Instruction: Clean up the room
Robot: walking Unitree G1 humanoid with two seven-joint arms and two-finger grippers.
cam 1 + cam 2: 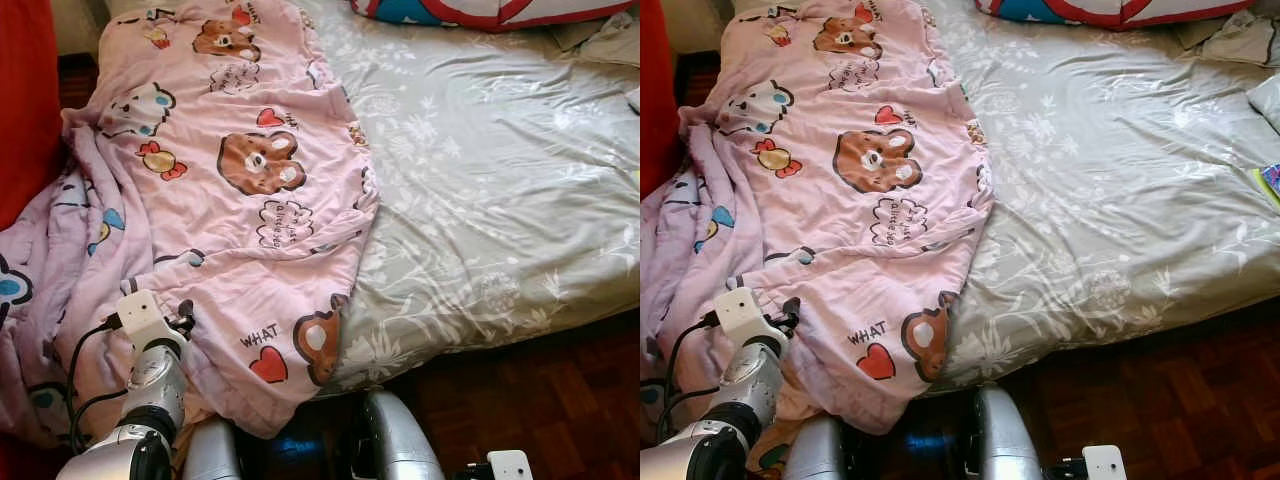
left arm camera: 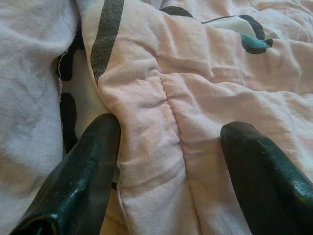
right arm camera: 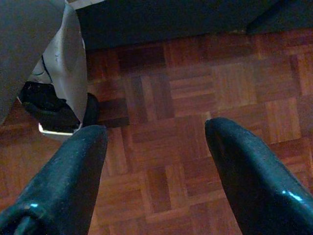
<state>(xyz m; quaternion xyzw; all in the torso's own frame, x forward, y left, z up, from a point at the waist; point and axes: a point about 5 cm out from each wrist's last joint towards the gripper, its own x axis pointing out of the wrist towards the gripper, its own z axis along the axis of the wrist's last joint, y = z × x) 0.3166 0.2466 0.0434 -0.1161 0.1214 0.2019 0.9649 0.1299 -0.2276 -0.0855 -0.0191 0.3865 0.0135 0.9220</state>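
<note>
with the left gripper (image 2: 168, 147) spread wide astride a fold of the pink cartoon-bear quilt (image 1: 240, 190), which lies rumpled over the grey floral bed sheet's (image 1: 500, 200) left half, it should probably close deep on that ridge before pulling, while the right gripper (image 3: 156, 161) hangs parted over the floor.

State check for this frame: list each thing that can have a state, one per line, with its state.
Pink blanket: crumpled, spread over the bed's left side, hanging off the edge.
Grey floral sheet: partly covered, wrinkled.
Left pincer: open, fingers straddling a blanket fold.
Right pincer: open, holding nothing, over the parquet floor.
</note>
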